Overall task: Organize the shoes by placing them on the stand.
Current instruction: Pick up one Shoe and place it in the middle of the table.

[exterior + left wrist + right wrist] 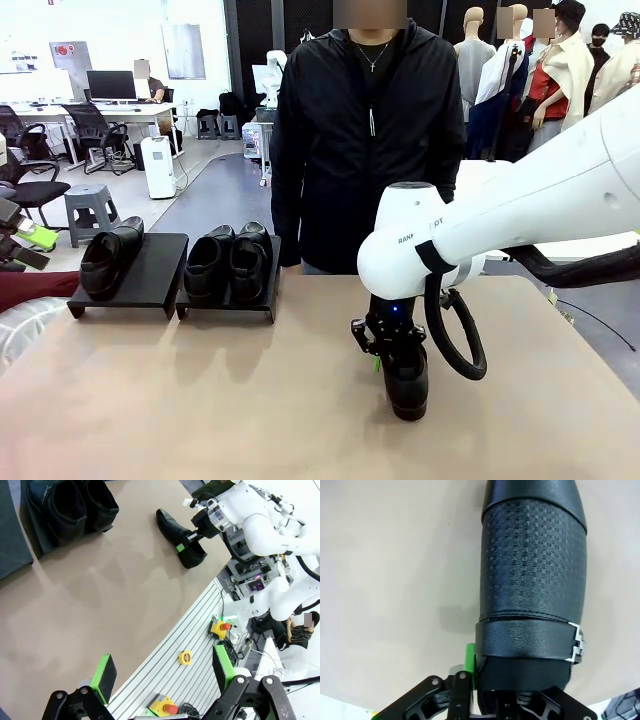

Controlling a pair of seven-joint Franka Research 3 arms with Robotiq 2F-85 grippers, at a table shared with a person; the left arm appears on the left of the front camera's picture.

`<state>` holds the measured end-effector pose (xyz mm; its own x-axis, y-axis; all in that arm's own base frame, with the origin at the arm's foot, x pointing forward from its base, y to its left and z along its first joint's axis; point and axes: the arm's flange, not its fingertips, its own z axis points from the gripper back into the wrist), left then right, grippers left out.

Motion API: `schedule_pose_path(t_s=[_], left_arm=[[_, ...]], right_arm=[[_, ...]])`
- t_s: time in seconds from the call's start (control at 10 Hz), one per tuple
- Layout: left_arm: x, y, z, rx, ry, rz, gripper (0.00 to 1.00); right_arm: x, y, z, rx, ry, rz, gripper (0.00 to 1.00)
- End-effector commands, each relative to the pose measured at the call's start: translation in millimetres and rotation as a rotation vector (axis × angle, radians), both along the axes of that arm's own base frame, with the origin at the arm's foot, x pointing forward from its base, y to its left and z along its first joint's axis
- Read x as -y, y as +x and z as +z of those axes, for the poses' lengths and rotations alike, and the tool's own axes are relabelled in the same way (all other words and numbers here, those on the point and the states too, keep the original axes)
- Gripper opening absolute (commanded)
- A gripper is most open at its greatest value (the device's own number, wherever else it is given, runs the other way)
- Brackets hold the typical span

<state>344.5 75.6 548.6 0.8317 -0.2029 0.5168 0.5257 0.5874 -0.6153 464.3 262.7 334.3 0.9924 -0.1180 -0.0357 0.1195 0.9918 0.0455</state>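
One black shoe (407, 383) lies on the table right of centre, toe toward the far side. My right gripper (388, 345) comes down on its heel end. In the right wrist view the shoe (532, 580) has a textured upper and a buckled strap. The right gripper (492, 682) is shut on its side wall: one green pad (470, 660) presses the outside, and the other finger is hidden inside the shoe. Two black stands stand at the far left. The left stand (150, 280) carries one shoe (108, 257); the right stand (228, 305) carries two shoes (230, 262). My left gripper (162, 667) hangs open with nothing between its fingers.
A person in a black jacket (365, 130) stands at the far edge, to the right of the stands. Off the table's near edge, below the left gripper, lie a ribbed white surface (165, 645) with yellow stop buttons (220, 627) and a tape roll (185, 657). Bare tabletop (200, 400) spreads across the front.
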Motion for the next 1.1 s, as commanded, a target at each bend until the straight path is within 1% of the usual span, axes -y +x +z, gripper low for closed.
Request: schedule_pose_path(t_s=[0.0, 0.2, 0.3, 0.4, 0.5, 0.6, 0.7, 0.8, 0.9, 1.0], left_arm=[[-3, -1, -1, 0.013, 0.006, -0.022, 1.00], [-3, -1, -1, 0.013, 0.006, -0.022, 1.00], [-3, -1, -1, 0.013, 0.006, -0.022, 1.00], [-3, -1, -1, 0.013, 0.006, -0.022, 1.00], [-3, -1, -1, 0.013, 0.006, -0.022, 1.00], [-3, -1, -1, 0.013, 0.006, -0.022, 1.00], [-3, -1, -1, 0.013, 0.006, -0.022, 1.00], [-3, -1, -1, 0.013, 0.006, -0.022, 1.00], [-3, -1, -1, 0.013, 0.006, -0.022, 1.00], [-3, -1, -1, 0.013, 0.006, -0.022, 1.00]], right_arm=[[2, -3, 7, 0.040, -0.015, 0.000, 0.00], [11, -12, 20, 0.055, 0.007, 0.028, 0.00], [23, -22, 35, 0.083, 0.037, 0.050, 0.00], [39, -36, 61, 0.100, 0.048, 0.054, 0.00], [57, -55, 99, 0.131, 0.025, 0.063, 0.00], [68, -70, 127, 0.123, 0.014, 0.065, 0.00], [74, -85, 147, 0.137, -0.011, 0.062, 0.00], [74, -93, 155, 0.150, -0.018, 0.091, 0.00], [80, -81, 154, 0.111, 0.006, 0.143, 0.00], [70, -87, 151, 0.141, -0.018, 0.061, 0.00]])
